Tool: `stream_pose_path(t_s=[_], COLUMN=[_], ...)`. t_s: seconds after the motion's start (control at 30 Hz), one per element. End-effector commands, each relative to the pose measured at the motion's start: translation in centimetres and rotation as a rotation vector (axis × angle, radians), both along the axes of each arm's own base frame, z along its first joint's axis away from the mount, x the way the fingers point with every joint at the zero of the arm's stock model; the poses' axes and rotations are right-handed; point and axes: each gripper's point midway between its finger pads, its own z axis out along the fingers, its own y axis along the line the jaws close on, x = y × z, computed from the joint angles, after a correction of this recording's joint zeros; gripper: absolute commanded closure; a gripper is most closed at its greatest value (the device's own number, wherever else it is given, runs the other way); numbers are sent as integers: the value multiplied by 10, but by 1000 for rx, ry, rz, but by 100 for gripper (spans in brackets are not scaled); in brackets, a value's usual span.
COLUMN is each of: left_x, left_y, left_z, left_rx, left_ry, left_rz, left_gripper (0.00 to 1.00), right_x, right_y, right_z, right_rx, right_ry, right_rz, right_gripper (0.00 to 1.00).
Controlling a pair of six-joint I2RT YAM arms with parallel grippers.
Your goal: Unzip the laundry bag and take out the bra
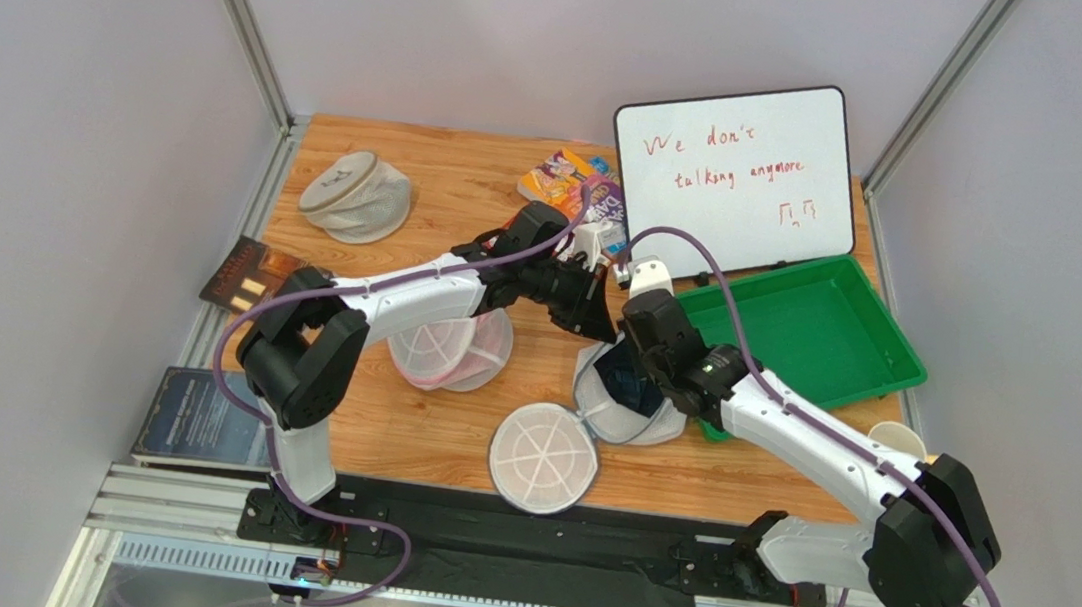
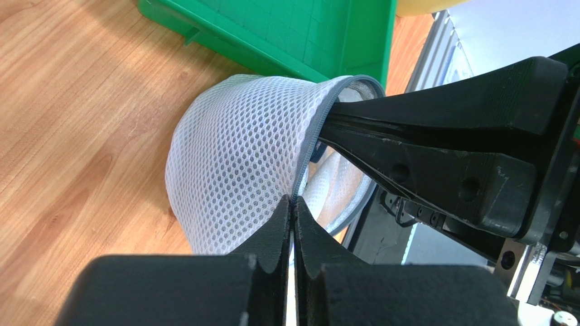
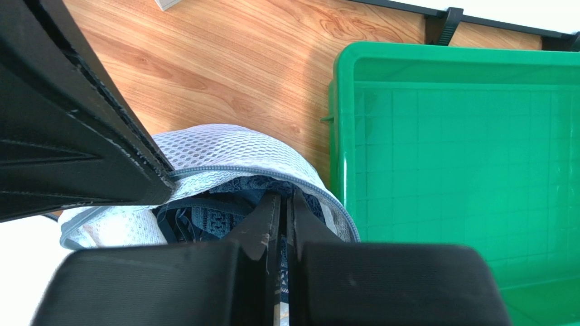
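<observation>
The white mesh laundry bag (image 1: 609, 401) lies open at mid-table beside the green tray, its grey-blue zipper rim (image 2: 320, 129) gaping. Its round spoked end panel (image 1: 543, 458) lies flat in front of it. My left gripper (image 1: 597, 322) is shut on the zipper rim, as the left wrist view (image 2: 293, 201) shows. The dark navy bra (image 3: 204, 219) sits inside the opening. My right gripper (image 1: 632, 362) reaches into the bag and is shut on a fold of the bra in the right wrist view (image 3: 284, 198).
The green tray (image 1: 801, 331) lies right of the bag, with a whiteboard (image 1: 736, 158) behind it. A pink-tinted mesh bag (image 1: 452, 352) sits under the left arm. A beige-grey bag (image 1: 355, 194) is at the far left. Snack packets (image 1: 567, 183) and books (image 1: 251, 273) lie nearby.
</observation>
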Motion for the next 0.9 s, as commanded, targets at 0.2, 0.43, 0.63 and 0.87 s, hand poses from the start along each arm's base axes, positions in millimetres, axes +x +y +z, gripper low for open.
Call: stream_pose_path(t_s=[0.2, 0.43, 0.63, 0.87], left_x=[18, 24, 25, 24], left_y=[-1, 0, 2, 4], left_z=[38, 32, 23, 11], left_rx=[-71, -66, -52, -30], left_ry=[-52, -33, -22, -16], left_rz=[38, 59, 66, 68], left_gripper=[100, 100, 100, 100], right_x=[-32, -80, -90, -81], right_y=[40, 65, 68, 55], right_z=[32, 44, 59, 105], right_rx=[176, 260, 319, 406], right_ry=[23, 94, 72, -57], right_rz=[213, 393, 410, 324], right_gripper=[100, 100, 100, 100])
